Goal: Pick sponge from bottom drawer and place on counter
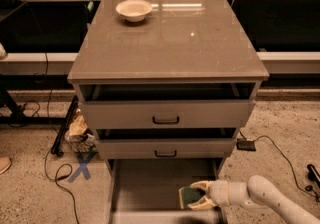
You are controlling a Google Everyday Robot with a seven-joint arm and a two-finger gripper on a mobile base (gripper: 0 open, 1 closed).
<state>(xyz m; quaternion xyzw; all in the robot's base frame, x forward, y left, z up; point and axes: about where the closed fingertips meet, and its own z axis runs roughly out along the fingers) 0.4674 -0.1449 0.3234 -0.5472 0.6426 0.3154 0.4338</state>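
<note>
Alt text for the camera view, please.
The gripper, reaching in from the lower right, clasps the dark green sponge in the open bottom drawer. Above, the counter carries a cream bowl at its far left.

Appeared as a pale arm ending in the gripper (194, 196), low at the right over the bottom drawer (145, 188).
Was built of smooth, rounded, off-white segments, thick and tube-like, with a bulging joint near the lower right corner. Narrowed from that joint to a shorter white wrist, ringed by a yellowish band where the wrist met the arm. Ended in two curved cream-yellow fingers (200, 185), broad at the base, tapering to blunt tips, glossy like the rest of the shell.
</note>
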